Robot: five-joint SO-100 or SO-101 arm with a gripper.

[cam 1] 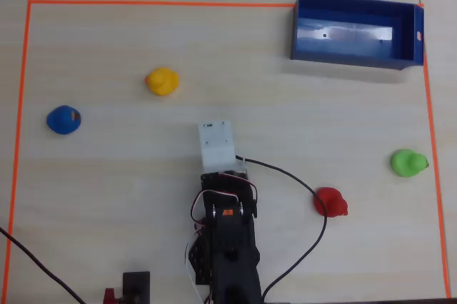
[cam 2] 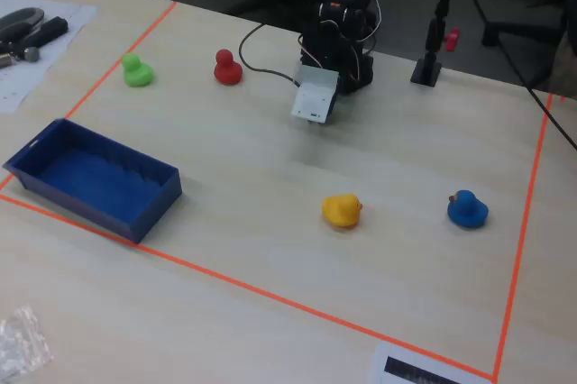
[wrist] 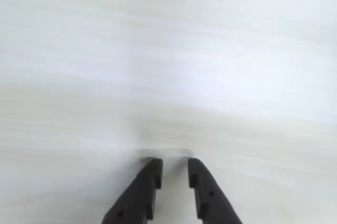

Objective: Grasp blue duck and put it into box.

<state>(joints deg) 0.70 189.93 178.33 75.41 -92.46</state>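
Hand point(wrist: 172, 165), empty, sits well apart from blue duck point(cam 1: 64, 119).

Your overhead view is evenly and brightly lit, with soft, short shadows: the box point(cam 1: 355, 53) drops a faint one onto the table point(cam 1: 128, 197) along its lower wall. The box's dark blue floor throws back a strip of glare. Focus there is fair, slightly soft overall.

Your wrist view is washed out: the tabletop point(wrist: 168, 50) is overexposed to near white and smeared, its wood grain reading only as hazy horizontal bands. The dark fingers point(wrist: 149, 182) are soft-edged too.

Your fixed view is dimmer and warmer, the background beyond the table falling into darkness. The blue duck point(cam 2: 467, 210) and yellow duck point(cam 2: 342, 211) cast small soft shadows.
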